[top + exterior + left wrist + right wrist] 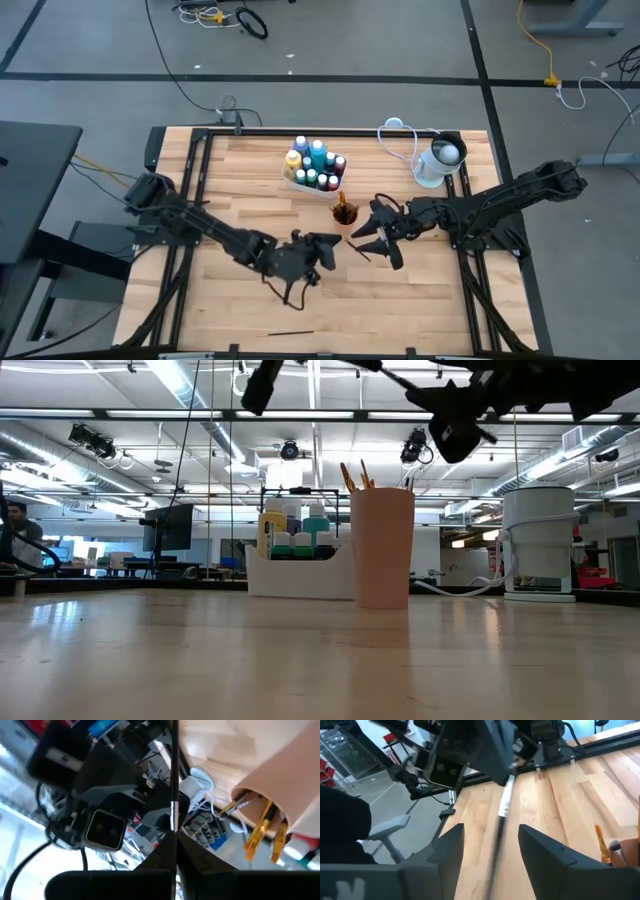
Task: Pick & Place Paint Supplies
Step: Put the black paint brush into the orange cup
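Note:
My left gripper [328, 248] is shut on a thin dark brush [175, 770] with a silvery band, above the table's middle. The brush's long free end reaches between the open fingers of my right gripper [492, 830], which faces it from the right [372, 240]; I see a gap on both sides. A tan cup [345, 212] holding orange-handled brushes [260, 832] stands just beyond both grippers. Small white-capped bottles sit in a white tray [315, 168] farther back. One more brush [290, 334] lies flat near the front edge. My left gripper pinches the brush between its two shut fingers, close to the silvery band [174, 815]. The fingers lie along the brush, which sticks straight out ahead of the fingertips toward my right gripper. The brush is lifted clear of the table.
A white-and-grey round container [438, 160] with a white cable stands at the back right. A black frame [200, 150] runs along the table's edges. Bare wood lies in front of the grippers, up to the loose brush.

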